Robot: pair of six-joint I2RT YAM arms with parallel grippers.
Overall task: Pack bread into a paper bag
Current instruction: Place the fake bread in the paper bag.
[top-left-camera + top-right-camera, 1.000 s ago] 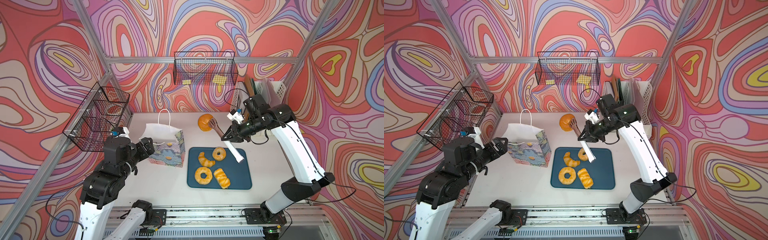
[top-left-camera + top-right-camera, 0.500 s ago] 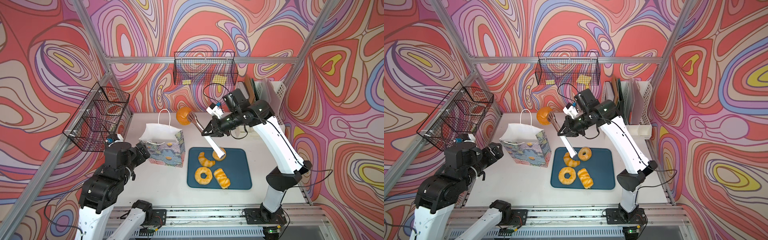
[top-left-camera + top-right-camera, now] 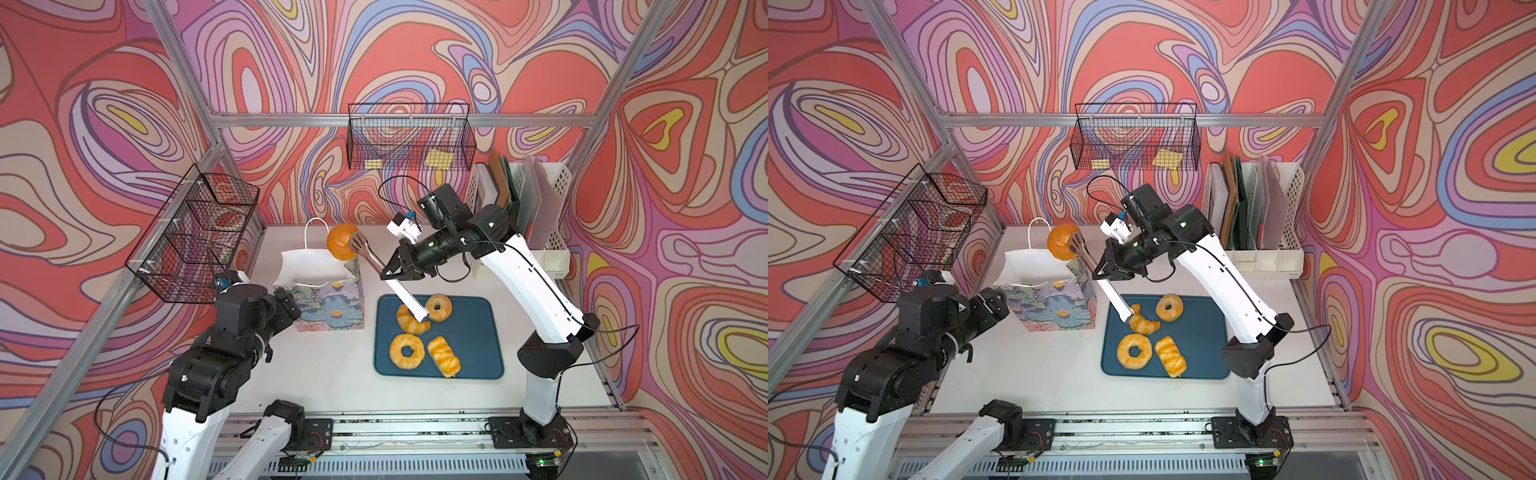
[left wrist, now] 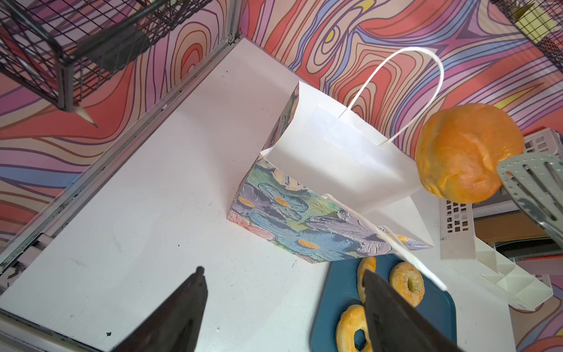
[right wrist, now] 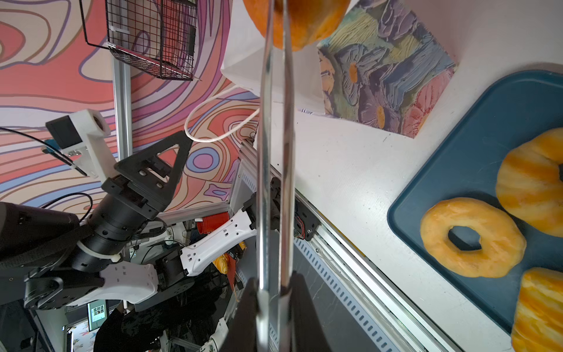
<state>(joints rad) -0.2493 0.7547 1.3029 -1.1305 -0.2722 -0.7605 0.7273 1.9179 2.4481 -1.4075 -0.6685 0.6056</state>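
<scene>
The flowered paper bag (image 3: pixel 328 299) (image 3: pixel 1054 305) (image 4: pixel 304 225) stands upright and open, left of the blue tray (image 3: pixel 478 332). My right gripper (image 3: pixel 392 272) (image 3: pixel 1106 270) (image 5: pixel 274 292) is shut on metal tongs (image 3: pixel 368 255) (image 5: pixel 271 152). The tongs pinch a round orange bun (image 3: pixel 340 247) (image 3: pixel 1061 247) (image 4: pixel 466 152) in the air over the bag's right rim. Two ring doughnuts (image 3: pixel 439 307) (image 3: pixel 407 351), a croissant (image 3: pixel 409 324) and a twisted roll (image 3: pixel 444 356) lie on the tray. My left gripper (image 3: pixel 291 305) (image 4: pixel 281 274) is open, close to the bag's left side, holding nothing.
A black wire basket (image 3: pixel 195 237) hangs on the left frame, above my left arm. Another wire basket (image 3: pixel 409 137) hangs on the back wall. A white file rack (image 3: pixel 536 216) stands at the back right, behind my right arm.
My right arm has swung left, carrying the bun in the tongs from behind the tray to above the bag's opening. My left arm has shifted a little beside the bag.
</scene>
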